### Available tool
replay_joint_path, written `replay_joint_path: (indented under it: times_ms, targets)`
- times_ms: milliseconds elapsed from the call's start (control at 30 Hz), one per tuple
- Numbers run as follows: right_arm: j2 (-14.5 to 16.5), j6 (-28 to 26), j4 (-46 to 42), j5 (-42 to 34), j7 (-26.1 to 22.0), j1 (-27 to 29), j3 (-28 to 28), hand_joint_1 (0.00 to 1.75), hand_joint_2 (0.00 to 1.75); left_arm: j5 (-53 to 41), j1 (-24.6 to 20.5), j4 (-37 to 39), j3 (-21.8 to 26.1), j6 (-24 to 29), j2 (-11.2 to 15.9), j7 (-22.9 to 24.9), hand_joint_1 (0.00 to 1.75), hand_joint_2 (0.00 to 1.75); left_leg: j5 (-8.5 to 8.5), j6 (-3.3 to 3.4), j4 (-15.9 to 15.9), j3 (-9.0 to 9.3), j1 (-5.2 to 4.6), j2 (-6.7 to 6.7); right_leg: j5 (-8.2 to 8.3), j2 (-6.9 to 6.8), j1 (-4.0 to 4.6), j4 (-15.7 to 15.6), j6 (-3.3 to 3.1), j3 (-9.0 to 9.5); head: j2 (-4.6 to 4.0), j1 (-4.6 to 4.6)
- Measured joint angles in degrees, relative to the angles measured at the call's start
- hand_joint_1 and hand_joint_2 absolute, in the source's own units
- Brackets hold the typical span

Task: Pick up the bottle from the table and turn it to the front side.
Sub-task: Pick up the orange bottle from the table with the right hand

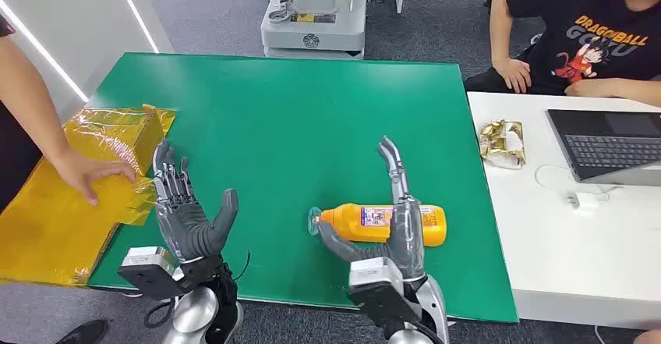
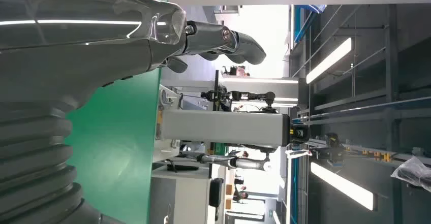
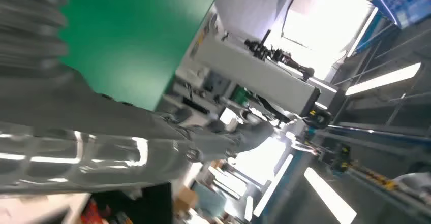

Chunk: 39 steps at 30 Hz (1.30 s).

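An orange-drink bottle (image 1: pixel 366 221) with a clear cap lies on its side near the front edge of the green table (image 1: pixel 296 110), cap pointing left. My right hand (image 1: pixel 394 231) hovers high above the table, clear of the bottle: in the head view its fingers (image 1: pixel 407 231) reach over the body, one finger stretches far past it, and the thumb overlaps the neck. The fingers look straight, not closed round it. My left hand (image 1: pixel 183 215) hovers at the table's front left, palm up, fingers spread, holding nothing. The left wrist view shows that hand (image 2: pixel 76 56) over green. The right wrist view of my right hand (image 3: pixel 101 132) is blurred.
A yellow foil-wrapped box (image 1: pixel 101 133) sits at the table's left edge with a person's hand (image 1: pixel 86 172) on it. To the right stands a white table (image 1: pixel 561 242) with a laptop (image 1: pixel 608 141) and a gold wrapper (image 1: pixel 503 143); a person (image 1: pixel 592 32) sits behind it.
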Motion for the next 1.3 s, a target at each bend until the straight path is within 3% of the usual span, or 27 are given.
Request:
replay_joint_path:
  times_ms: [200, 667, 900, 1133, 1300]
  targets:
    - [-2.0, 7.8, -1.1, 11.8, 5.3, 0.4, -0.3, 0.00, 1.75, -0.6, 0.0, 0.1, -0.4, -1.1, -0.2, 0.0, 0.00, 1.75, 0.00, 0.00, 0.0, 0.00, 0.00, 0.00, -0.01, 0.00, 0.00, 0.0, 0.01, 0.01, 0.00, 0.01]
    - [-6.5, 15.1, -0.7, 18.7, 9.9, -1.0, -0.3, 0.00, 1.75, -2.7, 0.2, 0.1, -0.4, -4.5, -1.6, 0.0, 0.00, 1.75, -0.01, 0.02, 0.0, -0.03, -0.01, 0.00, 0.00, 0.00, 0.00, 0.0, 0.01, 0.02, 0.00, -0.01]
    - [-12.1, 18.4, 5.1, 19.8, 9.1, -8.6, 0.1, 0.00, 1.75, -3.2, 0.6, 0.1, -0.3, -5.7, -1.8, 0.0, 0.00, 1.75, 0.01, 0.05, 0.0, -0.02, -0.02, 0.00, 0.05, -0.01, -0.01, 0.0, 0.06, 0.05, 0.00, -0.01]
    - [-15.0, 24.1, 12.3, 15.9, 7.0, -15.9, 1.9, 0.00, 1.75, -3.1, 0.5, 0.1, -0.3, -6.6, -2.0, 0.2, 0.00, 1.75, 0.01, 0.04, 0.1, -0.02, -0.02, -0.01, 0.07, -0.02, -0.01, 0.0, 0.04, 0.05, 0.00, -0.01]
    - [-17.6, 31.1, 21.1, 10.1, 3.5, -24.3, 4.9, 0.00, 1.75, -3.1, 0.7, 0.1, -0.3, -7.8, -2.0, 0.6, 0.00, 1.75, 0.02, 0.06, 0.1, -0.02, -0.02, -0.01, 0.07, -0.02, -0.01, 0.0, 0.04, 0.05, 0.00, 0.00]
